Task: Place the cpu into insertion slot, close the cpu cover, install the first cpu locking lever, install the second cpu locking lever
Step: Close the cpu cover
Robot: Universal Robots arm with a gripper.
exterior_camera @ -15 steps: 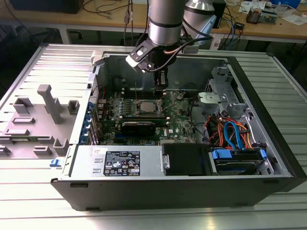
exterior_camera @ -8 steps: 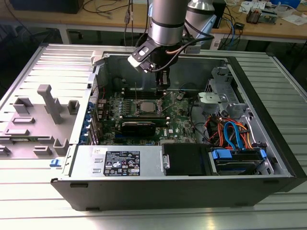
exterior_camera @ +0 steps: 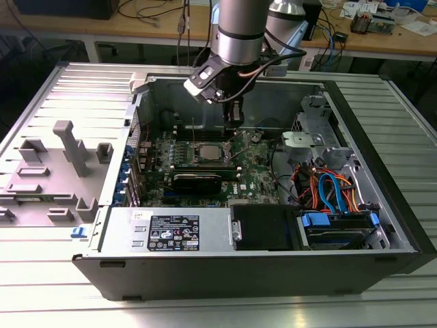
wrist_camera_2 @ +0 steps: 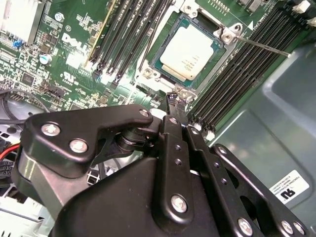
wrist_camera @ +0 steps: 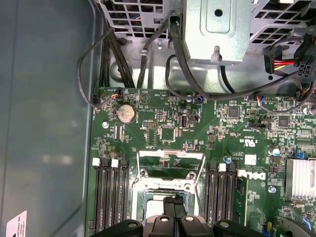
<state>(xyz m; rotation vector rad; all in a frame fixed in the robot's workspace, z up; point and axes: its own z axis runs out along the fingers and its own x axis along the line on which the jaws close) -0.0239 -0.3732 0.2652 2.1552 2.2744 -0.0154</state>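
Sitting in the insertion slot [wrist_camera_2: 148,73], upper middle, the cpu [wrist_camera_2: 190,52] is placed; cpu cover [wrist_camera: 170,165] open; jaws pinched together, empty.

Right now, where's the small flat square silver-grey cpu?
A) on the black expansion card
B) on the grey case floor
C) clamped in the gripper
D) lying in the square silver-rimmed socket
D: in the second wrist view the cpu lies flat inside the insertion slot, its metal top uncovered.
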